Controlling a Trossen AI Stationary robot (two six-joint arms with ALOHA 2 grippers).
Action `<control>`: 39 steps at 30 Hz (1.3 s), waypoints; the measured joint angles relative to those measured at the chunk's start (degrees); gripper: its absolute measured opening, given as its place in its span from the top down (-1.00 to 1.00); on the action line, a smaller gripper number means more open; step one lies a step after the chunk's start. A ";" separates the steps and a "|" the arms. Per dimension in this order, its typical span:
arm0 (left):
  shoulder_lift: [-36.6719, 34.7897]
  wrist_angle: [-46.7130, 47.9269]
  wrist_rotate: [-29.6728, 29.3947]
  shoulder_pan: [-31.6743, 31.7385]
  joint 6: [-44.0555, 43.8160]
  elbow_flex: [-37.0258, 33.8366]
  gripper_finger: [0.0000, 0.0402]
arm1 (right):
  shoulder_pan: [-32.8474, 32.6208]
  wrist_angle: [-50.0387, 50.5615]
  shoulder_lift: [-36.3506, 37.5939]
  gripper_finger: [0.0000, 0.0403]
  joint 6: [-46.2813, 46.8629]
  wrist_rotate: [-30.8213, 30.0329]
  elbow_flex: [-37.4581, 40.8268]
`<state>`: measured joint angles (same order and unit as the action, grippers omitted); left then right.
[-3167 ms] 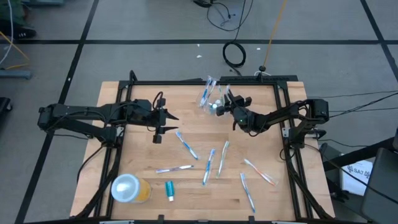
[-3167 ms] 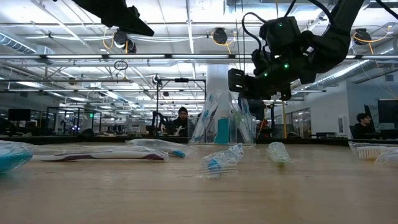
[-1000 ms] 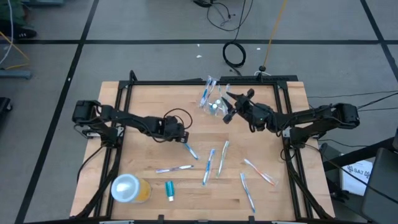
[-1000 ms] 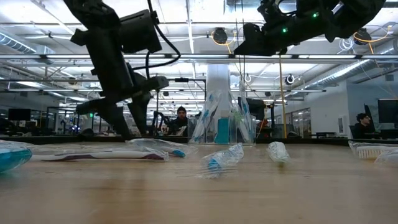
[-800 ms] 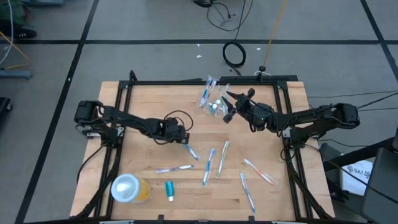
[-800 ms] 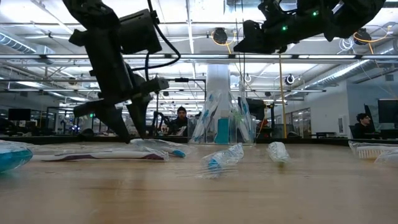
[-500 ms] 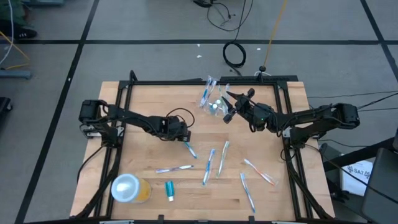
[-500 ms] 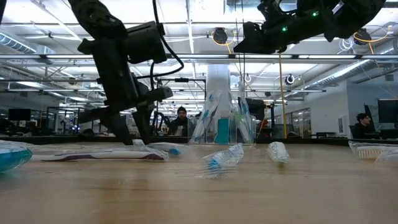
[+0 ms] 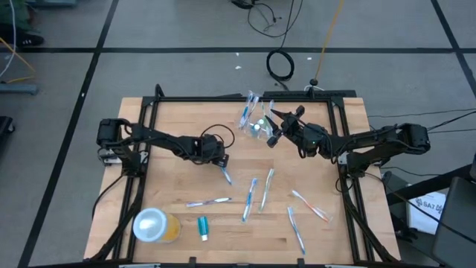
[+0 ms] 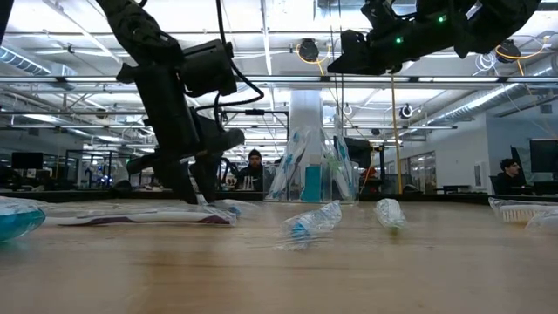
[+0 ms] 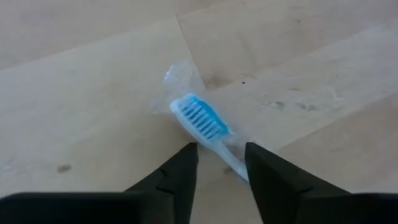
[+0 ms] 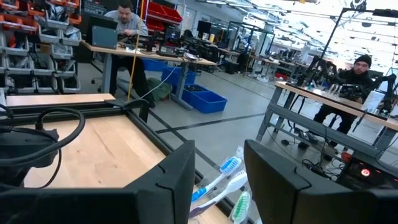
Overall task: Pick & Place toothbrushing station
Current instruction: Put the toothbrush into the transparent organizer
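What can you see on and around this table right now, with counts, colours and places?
clear cup: one, far middle of the table, holding several mixed-colour toothbrushes
loose toothbrushes: six, mixed colours, scattered from the middle to the near right
teal tube: one, white cap, near edge
orange-yellow cup: one, white lid, near-left corner
black cable: one coil, floor beyond the table
people: two in the right wrist view, at desks
left gripper: open, straddling a blue-bristled toothbrush
right gripper: open, raised beside the clear cup
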<state>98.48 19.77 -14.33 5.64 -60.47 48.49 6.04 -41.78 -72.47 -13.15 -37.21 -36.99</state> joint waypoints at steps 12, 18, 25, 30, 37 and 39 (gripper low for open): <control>0.04 -0.95 0.26 1.80 7.79 -0.07 0.94 | 0.02 0.00 -0.02 0.35 0.00 0.01 0.00; -0.89 -4.99 0.48 1.55 15.09 -0.35 0.86 | 0.02 0.00 -0.02 0.35 0.00 0.02 0.00; -8.86 -8.77 -2.28 0.01 23.24 -0.32 0.94 | 0.04 -0.02 -0.02 0.35 0.00 0.01 0.00; -14.70 -19.73 -1.77 0.42 36.89 -0.24 0.95 | 0.04 -0.02 -0.02 0.35 0.02 0.02 0.00; -16.52 -44.28 -1.16 3.39 63.21 -0.15 0.93 | 0.04 -0.39 -0.04 0.35 0.02 0.00 0.00; -15.51 -50.99 2.18 4.96 66.40 -0.09 0.95 | 0.03 -0.40 -0.04 0.35 0.02 0.01 0.00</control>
<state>82.96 -31.21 -12.15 10.60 5.94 48.40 6.08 -42.18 -72.51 -13.13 -37.20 -36.99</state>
